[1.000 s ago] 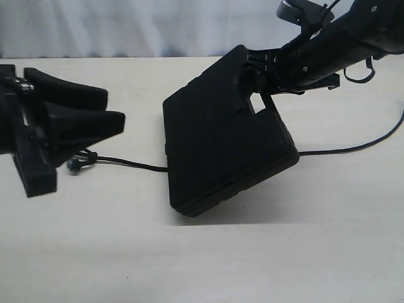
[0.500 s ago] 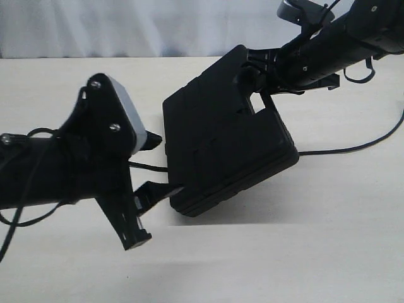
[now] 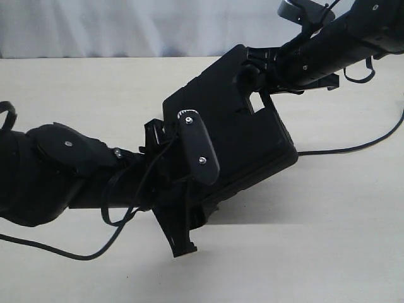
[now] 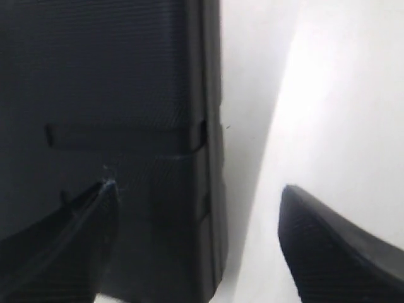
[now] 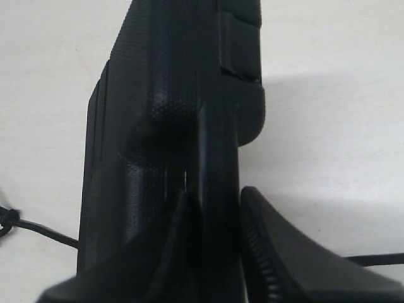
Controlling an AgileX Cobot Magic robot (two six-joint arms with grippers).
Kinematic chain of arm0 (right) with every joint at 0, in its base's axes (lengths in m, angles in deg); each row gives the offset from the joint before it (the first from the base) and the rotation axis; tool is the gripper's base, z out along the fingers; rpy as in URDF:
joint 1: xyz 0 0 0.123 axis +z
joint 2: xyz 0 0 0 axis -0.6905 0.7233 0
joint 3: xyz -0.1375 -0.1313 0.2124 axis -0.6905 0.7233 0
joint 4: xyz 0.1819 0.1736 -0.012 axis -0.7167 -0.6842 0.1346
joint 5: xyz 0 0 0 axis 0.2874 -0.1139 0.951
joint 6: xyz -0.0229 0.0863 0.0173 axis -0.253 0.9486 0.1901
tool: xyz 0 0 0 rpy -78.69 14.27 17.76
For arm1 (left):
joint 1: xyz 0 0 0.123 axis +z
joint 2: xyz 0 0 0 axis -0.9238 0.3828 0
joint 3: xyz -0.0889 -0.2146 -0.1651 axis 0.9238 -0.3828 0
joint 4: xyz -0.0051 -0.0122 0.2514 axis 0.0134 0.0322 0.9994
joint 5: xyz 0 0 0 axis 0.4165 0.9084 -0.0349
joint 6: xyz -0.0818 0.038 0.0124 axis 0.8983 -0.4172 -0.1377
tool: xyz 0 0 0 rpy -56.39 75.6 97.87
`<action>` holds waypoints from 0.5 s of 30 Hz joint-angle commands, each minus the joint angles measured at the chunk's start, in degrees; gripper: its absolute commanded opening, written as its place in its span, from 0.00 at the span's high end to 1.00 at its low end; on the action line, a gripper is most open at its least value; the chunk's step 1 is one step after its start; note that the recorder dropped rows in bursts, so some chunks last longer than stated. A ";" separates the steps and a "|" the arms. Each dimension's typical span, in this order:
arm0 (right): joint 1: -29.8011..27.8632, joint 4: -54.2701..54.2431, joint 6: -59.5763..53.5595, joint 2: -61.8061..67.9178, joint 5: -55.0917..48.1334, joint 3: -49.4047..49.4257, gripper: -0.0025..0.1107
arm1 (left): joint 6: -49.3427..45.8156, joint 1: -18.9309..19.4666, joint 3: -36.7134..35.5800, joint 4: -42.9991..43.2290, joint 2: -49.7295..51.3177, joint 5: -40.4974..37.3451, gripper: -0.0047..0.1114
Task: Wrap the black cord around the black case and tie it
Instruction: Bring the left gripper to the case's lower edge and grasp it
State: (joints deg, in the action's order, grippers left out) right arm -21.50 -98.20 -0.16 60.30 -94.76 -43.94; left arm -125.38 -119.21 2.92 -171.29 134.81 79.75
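Jaws spread, the left gripper straddles the near left edge of the black case, with one finger over the lid and one over the table. The case is tilted, its long axis running away toward the right gripper, which is clamped on the far handle end. The black cord emerges rightward from beneath the case; its left stretch is hidden.

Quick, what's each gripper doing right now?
Left gripper: open, jaws straddling the black case's edge, holding nothing.
Right gripper: closed on the black case's handle.
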 commanded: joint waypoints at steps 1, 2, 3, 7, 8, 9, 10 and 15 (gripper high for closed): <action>0.03 -2.05 0.87 -1.13 2.01 -0.99 0.94 | -0.08 -0.59 1.57 0.35 0.48 -5.17 0.38; 0.03 -2.05 0.87 -1.13 2.01 -0.99 0.94 | -0.08 -0.59 1.58 0.35 0.48 -6.93 0.38; 0.03 -2.05 0.87 -1.13 1.88 -0.99 0.94 | -0.08 -0.59 1.58 0.35 0.48 -8.05 0.38; 0.03 -2.05 0.87 -1.13 1.64 -0.99 0.94 | -0.08 -0.59 1.58 0.35 0.48 -10.19 0.38; 0.03 -2.05 0.87 -1.13 1.64 -0.99 0.94 | -0.08 -0.59 1.58 0.26 0.48 -9.62 0.38; 0.03 -2.05 0.87 -1.13 1.37 -0.99 0.94 | -0.08 -0.59 1.58 0.26 0.48 -9.10 0.38; 0.03 -2.05 0.87 -1.13 1.37 -0.99 0.94 | 0.14 -0.59 1.58 0.26 0.48 -8.27 0.38; 0.03 -2.05 0.87 -1.13 1.27 -0.99 0.94 | 0.14 -0.59 1.58 0.26 0.48 -4.46 0.38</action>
State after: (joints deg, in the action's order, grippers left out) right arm -21.50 -98.48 -0.16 60.30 -94.89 -44.07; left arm -125.38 -119.58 4.25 -171.02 135.15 73.78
